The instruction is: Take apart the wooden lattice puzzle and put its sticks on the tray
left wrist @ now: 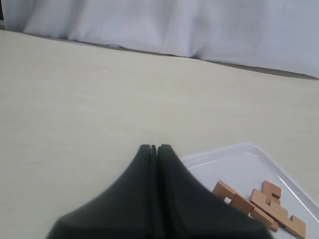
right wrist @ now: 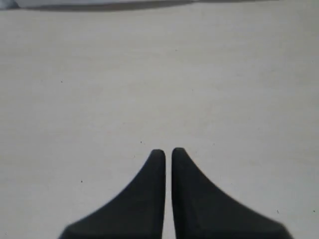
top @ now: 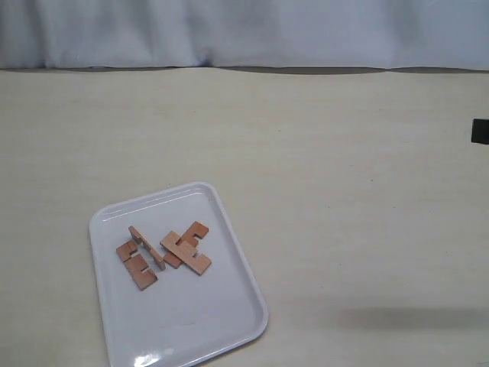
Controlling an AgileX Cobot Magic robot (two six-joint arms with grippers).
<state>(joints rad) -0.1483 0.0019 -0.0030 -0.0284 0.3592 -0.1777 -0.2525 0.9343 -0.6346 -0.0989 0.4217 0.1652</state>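
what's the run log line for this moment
reddish-brown notched wooden sticks: two clusters on large white plastic tray | left gripper: shut, empty | right gripper: nearly shut, empty, over beige table

Left tool (left wrist: 153,147), right tool (right wrist: 168,151): black, tapered

My left gripper (left wrist: 153,148): jaws pressed flat together, nothing between them, held above the table, tips well short of the tray (left wrist: 239,162). My right gripper (right wrist: 164,151): jaws drawn in to a thin slit, empty, pointing down at an angle. Can't tell where it sits relative to the tray.
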